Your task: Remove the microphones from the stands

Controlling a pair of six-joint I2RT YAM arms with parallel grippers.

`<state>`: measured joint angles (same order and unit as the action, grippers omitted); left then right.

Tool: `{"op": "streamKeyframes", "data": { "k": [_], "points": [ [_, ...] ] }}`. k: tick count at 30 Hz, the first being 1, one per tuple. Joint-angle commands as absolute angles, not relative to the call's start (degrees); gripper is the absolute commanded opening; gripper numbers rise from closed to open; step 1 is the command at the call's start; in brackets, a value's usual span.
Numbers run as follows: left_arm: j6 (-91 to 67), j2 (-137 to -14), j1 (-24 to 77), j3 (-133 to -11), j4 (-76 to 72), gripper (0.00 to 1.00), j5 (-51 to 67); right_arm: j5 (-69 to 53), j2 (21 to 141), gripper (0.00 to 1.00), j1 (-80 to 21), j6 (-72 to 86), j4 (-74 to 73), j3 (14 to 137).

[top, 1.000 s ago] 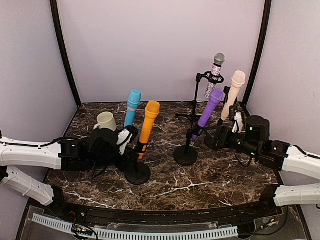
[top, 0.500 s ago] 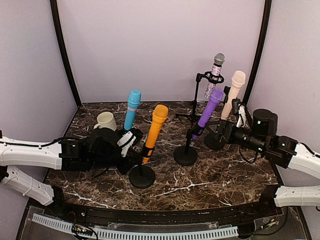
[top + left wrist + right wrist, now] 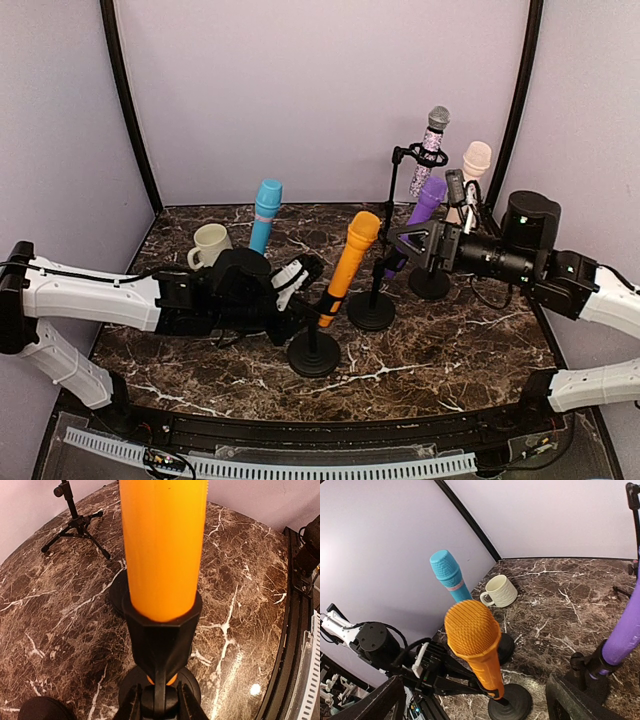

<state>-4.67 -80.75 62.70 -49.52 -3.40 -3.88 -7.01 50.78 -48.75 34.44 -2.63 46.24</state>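
Note:
The orange microphone (image 3: 350, 265) leans in a black clip on a round-based stand (image 3: 313, 355) at the table's centre front. My left gripper (image 3: 316, 325) is shut on the stand's stem just under the clip. In the left wrist view the clip (image 3: 161, 640) and microphone body (image 3: 162, 545) rise above the gripper (image 3: 159, 706). My right gripper (image 3: 412, 243) is open and empty. It points left at the microphone's head from a short way right. In the right wrist view the microphone (image 3: 477, 642) shows between the open fingers (image 3: 385, 700).
A purple microphone (image 3: 425, 205) on a round stand (image 3: 371, 310) is close to the right gripper. A glitter microphone (image 3: 432, 150) on a tripod and a pink one (image 3: 473, 165) stand behind. A blue microphone (image 3: 265, 215) and a cream mug (image 3: 211, 243) are at back left.
The left gripper has dragged the orange microphone's stand rightward and nearer the front. The right arm has lifted and turned left towards the orange microphone.

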Motion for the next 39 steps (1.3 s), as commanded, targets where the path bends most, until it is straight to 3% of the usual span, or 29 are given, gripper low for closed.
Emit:
{"op": "streamKeyframes", "data": {
  "k": [1,10,17,24,39],
  "points": [
    [-2.5,-80.6,63.4,-53.4,-9.1,0.00,-2.6,-3.1,54.8,0.99,-51.7,33.5,1.1,51.1],
    [-2.6,-80.5,63.6,-53.1,-7.6,0.00,-2.8,4.7,61.9,0.98,-55.7,34.0,2.1,53.6],
    [-3.8,-81.2,63.8,-53.0,-7.8,0.00,-2.6,7.3,64.4,0.82,-56.5,34.1,5.7,52.7],
    [-4.0,-81.9,64.1,-53.1,-7.9,0.00,-2.5,8.3,67.3,0.79,-57.5,33.6,7.8,52.7],
    [-5.1,-83.7,64.4,-54.4,-7.4,0.00,-2.8,6.9,69.1,0.37,-58.4,29.8,10.5,53.3]
  ]
}}
